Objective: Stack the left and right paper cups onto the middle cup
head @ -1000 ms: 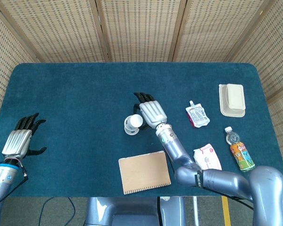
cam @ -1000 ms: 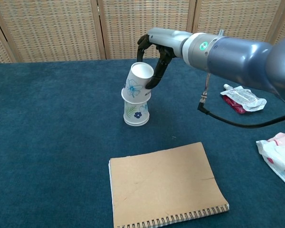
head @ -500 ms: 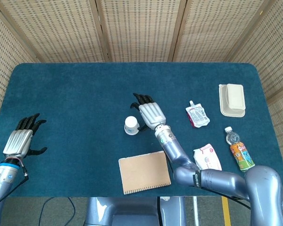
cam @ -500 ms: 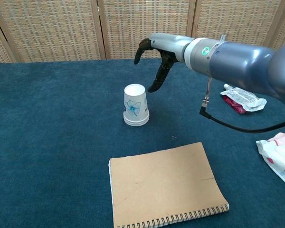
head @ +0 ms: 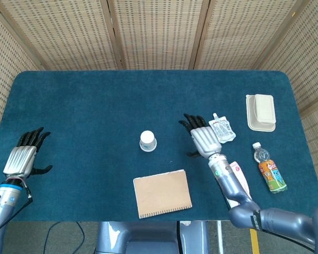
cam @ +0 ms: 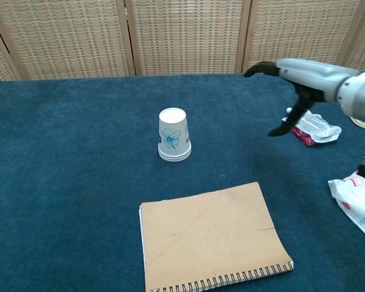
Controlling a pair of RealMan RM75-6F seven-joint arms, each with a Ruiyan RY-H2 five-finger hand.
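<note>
The paper cups [head: 148, 141] stand upside down as one nested stack [cam: 174, 135] in the middle of the blue table, white with a blue flower print. My right hand [head: 203, 138] hovers well to the right of the stack, open, fingers spread, holding nothing; the chest view shows that right hand [cam: 290, 91] above the table near the red pouch. My left hand [head: 23, 156] rests open at the table's far left edge, far from the cups, and is outside the chest view.
A brown spiral notebook [head: 162, 192] [cam: 212, 236] lies in front of the cups. A red-and-white pouch [head: 221, 128], a cream lidded box [head: 261, 111], a drink bottle [head: 268, 168] and a wipes packet [head: 237, 177] sit on the right side.
My right hand let go of the tilted top cup, which settled down onto the stack, then pulled away to the right. The left hand stayed put.
</note>
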